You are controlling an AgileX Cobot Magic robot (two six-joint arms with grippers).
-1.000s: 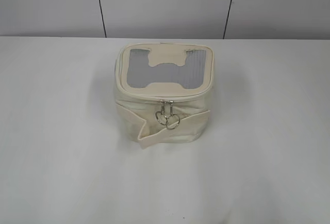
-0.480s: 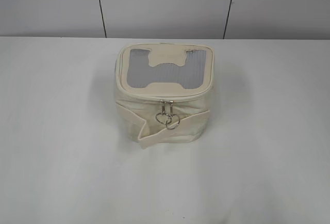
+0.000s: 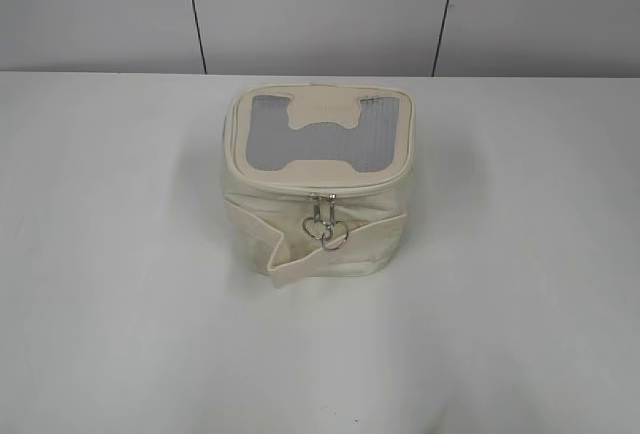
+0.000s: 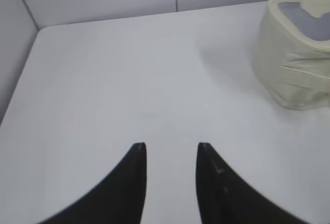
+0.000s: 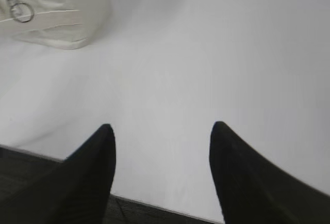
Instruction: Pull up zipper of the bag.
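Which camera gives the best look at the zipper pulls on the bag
The exterior view: both silver zipper pulls hang in plain sight at the front of the bag, rings together. The right wrist view catches one ring at its top left corner. The left wrist view shows only the bag's side, no pulls.

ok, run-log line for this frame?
phase: pre-approach | bag: upright on table | zipper pulls: untouched | left gripper: open, clear | right gripper: open, clear

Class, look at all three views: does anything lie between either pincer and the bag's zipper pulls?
Nothing visible does. Bare table lies between the left pincer and the bag, and between the right pincer and the zipper pulls hanging on the bag's front.
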